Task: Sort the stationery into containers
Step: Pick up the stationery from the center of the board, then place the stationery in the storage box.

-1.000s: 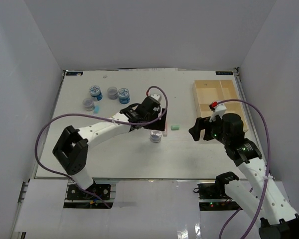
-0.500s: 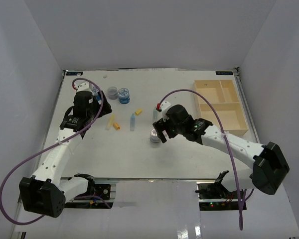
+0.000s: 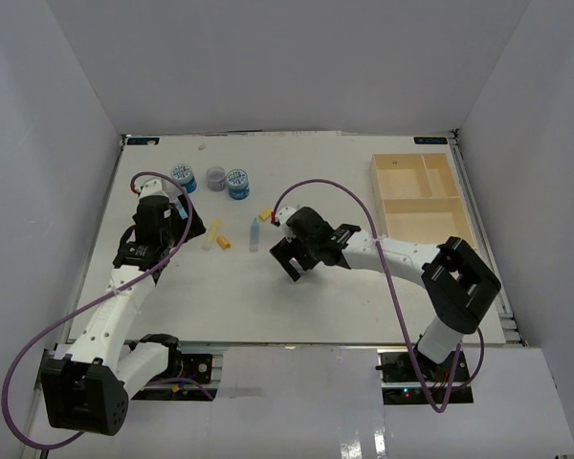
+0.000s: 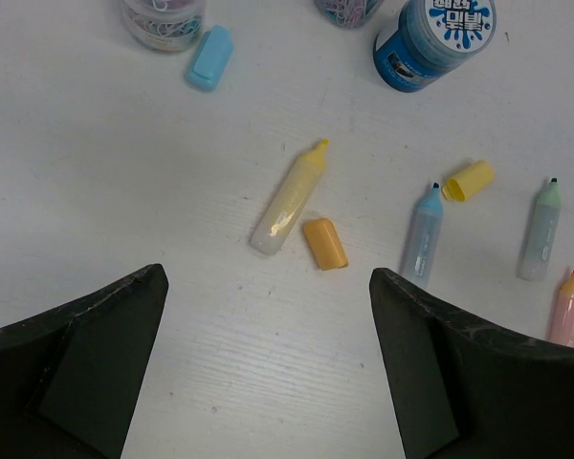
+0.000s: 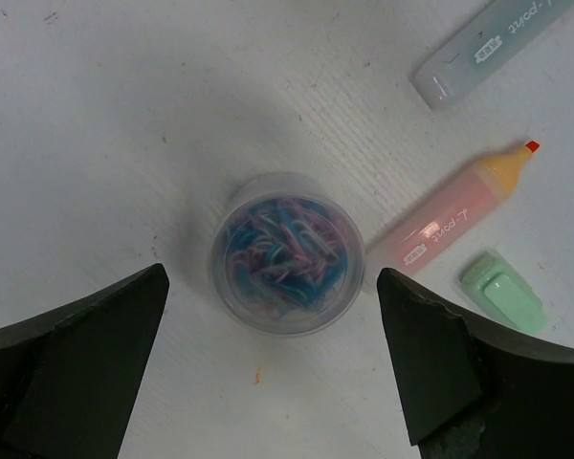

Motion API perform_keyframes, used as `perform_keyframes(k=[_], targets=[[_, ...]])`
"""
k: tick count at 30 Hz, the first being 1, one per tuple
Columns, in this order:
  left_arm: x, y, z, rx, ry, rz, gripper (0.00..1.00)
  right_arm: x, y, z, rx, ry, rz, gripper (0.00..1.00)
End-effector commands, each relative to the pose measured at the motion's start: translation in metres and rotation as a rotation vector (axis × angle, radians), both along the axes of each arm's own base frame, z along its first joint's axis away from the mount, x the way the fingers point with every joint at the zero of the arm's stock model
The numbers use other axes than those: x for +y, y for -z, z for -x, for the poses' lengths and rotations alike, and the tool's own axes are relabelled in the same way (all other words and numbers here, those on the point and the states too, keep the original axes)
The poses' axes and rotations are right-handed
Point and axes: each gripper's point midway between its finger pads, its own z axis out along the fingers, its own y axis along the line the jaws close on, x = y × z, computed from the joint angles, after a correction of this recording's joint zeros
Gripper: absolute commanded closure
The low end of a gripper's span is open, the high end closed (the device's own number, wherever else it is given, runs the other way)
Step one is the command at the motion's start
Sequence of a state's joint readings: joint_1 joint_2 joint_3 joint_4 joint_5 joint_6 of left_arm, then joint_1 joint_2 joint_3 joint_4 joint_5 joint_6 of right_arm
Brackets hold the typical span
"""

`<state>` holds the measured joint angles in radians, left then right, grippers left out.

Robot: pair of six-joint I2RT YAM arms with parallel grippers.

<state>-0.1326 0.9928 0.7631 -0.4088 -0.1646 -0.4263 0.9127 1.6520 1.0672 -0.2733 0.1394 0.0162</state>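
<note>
My right gripper (image 5: 273,279) is open and hangs over a clear round tub of coloured paper clips (image 5: 287,251), one finger on each side and apart from it. Next to the tub lie a pink marker (image 5: 454,206), a green marker (image 5: 488,48) and a green cap (image 5: 503,292). My left gripper (image 4: 268,306) is open above bare table, just short of a yellow marker (image 4: 289,198), an orange cap (image 4: 324,243) and a blue marker (image 4: 422,236). The wooden tray (image 3: 421,196) sits at the far right.
At the back left stand a blue-and-white tub (image 3: 236,182), a second one (image 3: 183,177) and a grey tub (image 3: 215,178). A blue cap (image 4: 209,57) and a yellow cap (image 4: 469,180) lie loose. White walls close in the table.
The left arm swung back from the table's centre to the left side. The right arm went from beside the tray to over the clear tub, its jaws a little wider.
</note>
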Motion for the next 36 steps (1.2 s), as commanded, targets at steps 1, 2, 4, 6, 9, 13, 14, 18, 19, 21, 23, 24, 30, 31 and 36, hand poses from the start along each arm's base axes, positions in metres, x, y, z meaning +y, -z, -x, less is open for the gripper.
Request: perform_keyframes(k=[1, 2, 4, 6, 9, 13, 14, 18, 19, 21, 23, 24, 30, 31, 36], targets=[[0.005, -0.011, -0.003, -0.048, -0.013, -0.014, 0.02, 0.016, -0.011, -0.011, -0.043, -0.012, -0.04, 0.02], [0.005, -0.011, -0.003, -0.048, -0.012, -0.011, 0.02, 0.016, -0.01, -0.011, -0.041, -0.012, -0.038, 0.02], [0.005, -0.01, -0.002, -0.044, -0.009, -0.013, 0.02, 0.017, -0.006, -0.012, -0.039, -0.01, -0.029, 0.0], [0.005, -0.009, -0.002, -0.04, -0.009, -0.014, 0.02, 0.016, -0.004, -0.013, -0.038, -0.007, -0.022, 0.08], [0.005, -0.009, -0.002, -0.04, -0.009, -0.014, 0.02, 0.014, -0.004, -0.014, -0.045, 0.0, -0.019, 0.16], [0.004, -0.008, -0.002, -0.038, -0.004, -0.013, 0.02, 0.012, -0.006, -0.018, -0.073, -0.012, -0.004, 0.33], [0.004, -0.008, -0.002, -0.036, -0.002, -0.014, 0.02, 0.013, -0.009, -0.018, -0.077, -0.012, -0.009, 0.35], [0.004, -0.008, -0.002, -0.039, -0.002, -0.012, 0.02, 0.016, -0.023, -0.021, -0.096, -0.01, -0.036, 0.55], [0.003, -0.008, -0.002, -0.036, 0.0, -0.013, 0.02, 0.016, -0.028, -0.023, -0.109, -0.005, -0.039, 0.55], [0.003, -0.008, -0.002, -0.036, 0.002, -0.011, 0.02, 0.016, -0.045, -0.029, -0.144, 0.011, -0.06, 0.56], [0.003, -0.008, -0.002, -0.036, 0.002, -0.011, 0.02, 0.009, -0.062, -0.04, -0.183, 0.045, -0.067, 0.56], [0.003, -0.008, -0.002, -0.037, 0.002, -0.011, 0.02, 0.007, -0.083, -0.048, -0.213, 0.065, -0.089, 0.56], [0.001, -0.007, -0.002, -0.034, 0.012, -0.005, 0.02, -0.077, -0.163, -0.136, -0.343, 0.349, -0.127, 0.56], [0.0, -0.007, -0.002, -0.032, 0.017, -0.004, 0.02, -0.109, -0.169, -0.154, -0.347, 0.43, -0.118, 0.56], [-0.001, -0.005, -0.002, -0.027, 0.021, -0.002, 0.02, -0.193, -0.186, -0.214, -0.383, 0.659, -0.1, 0.55]])
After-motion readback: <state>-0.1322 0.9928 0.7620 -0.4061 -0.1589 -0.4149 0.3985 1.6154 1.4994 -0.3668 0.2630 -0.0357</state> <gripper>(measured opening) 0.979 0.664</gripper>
